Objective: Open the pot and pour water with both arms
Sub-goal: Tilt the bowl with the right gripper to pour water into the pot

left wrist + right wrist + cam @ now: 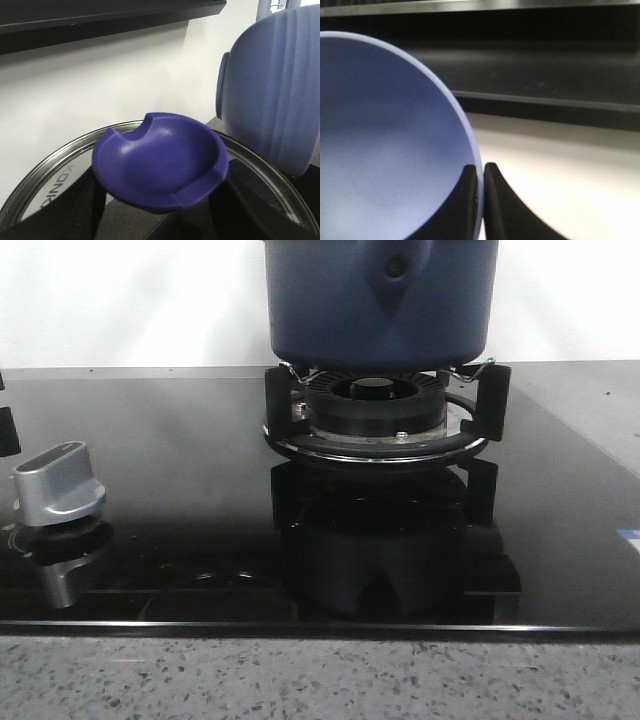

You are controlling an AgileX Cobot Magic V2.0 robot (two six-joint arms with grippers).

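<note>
The dark-blue pot stands on the burner at the back centre, with its teardrop bulge and hole facing me. Its top is cut off by the frame. No gripper shows in the front view. My left gripper is shut on the blue knob of a glass lid with a steel rim. My right gripper is shut on the rim of a light-blue bowl. The bowl also shows in the left wrist view, close beside the lid. I cannot tell whether it holds water.
The black burner ring with pan supports sits on a glossy black stovetop. A silver control knob stands at the left. A speckled stone counter edge runs along the front. A white wall is behind.
</note>
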